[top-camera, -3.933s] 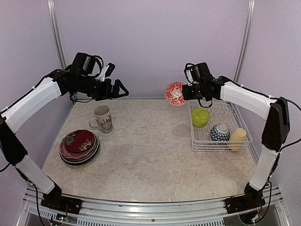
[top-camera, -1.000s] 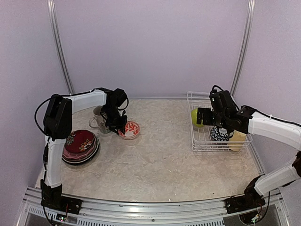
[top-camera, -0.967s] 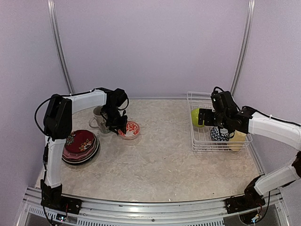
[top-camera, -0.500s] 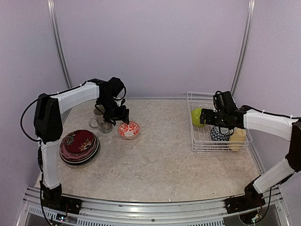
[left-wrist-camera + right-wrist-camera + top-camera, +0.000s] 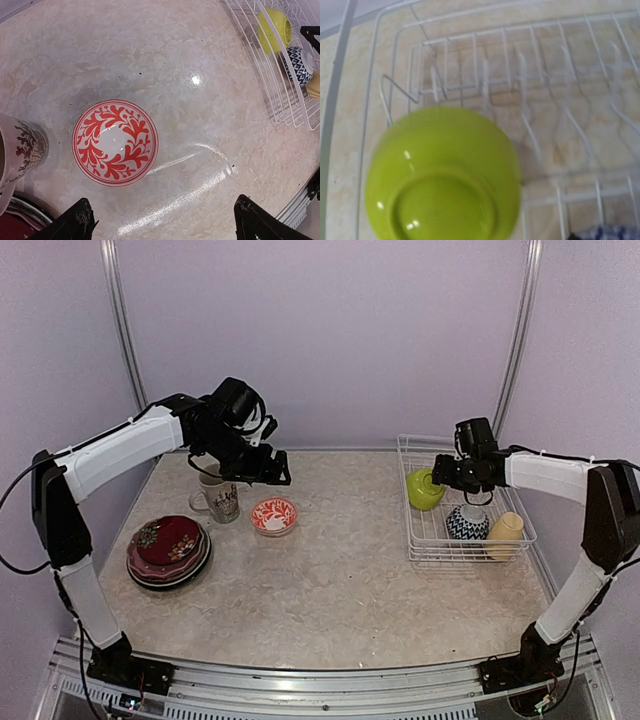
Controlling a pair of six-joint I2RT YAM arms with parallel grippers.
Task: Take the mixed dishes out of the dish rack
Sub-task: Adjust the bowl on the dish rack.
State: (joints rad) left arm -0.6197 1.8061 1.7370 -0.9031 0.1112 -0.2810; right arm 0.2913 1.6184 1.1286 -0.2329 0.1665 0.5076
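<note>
Seen from above, a pale marbled counter [image 5: 340, 580] lies between two robot arms. The left hand [image 5: 272, 468] hovers above a small red-and-white patterned bowl [image 5: 274, 514] that sits upright on the counter; in the wrist view its two fingers are spread wide apart with nothing between them. Just left of that bowl stands a beige patterned mug [image 5: 222, 495], and nearer the front left is a stack of plates [image 5: 168, 548] with a dark red one on top. At the right stands the white wire dish rack [image 5: 409, 520], which holds a lime-green bowl [image 5: 425, 489] tipped over with its base showing, a blue-and-white patterned bowl [image 5: 466, 521] and a pale-yellow mug [image 5: 506, 532]. The right hand [image 5: 445, 476] sits just beside the lime-green bowl; it is well open and closing.
</note>
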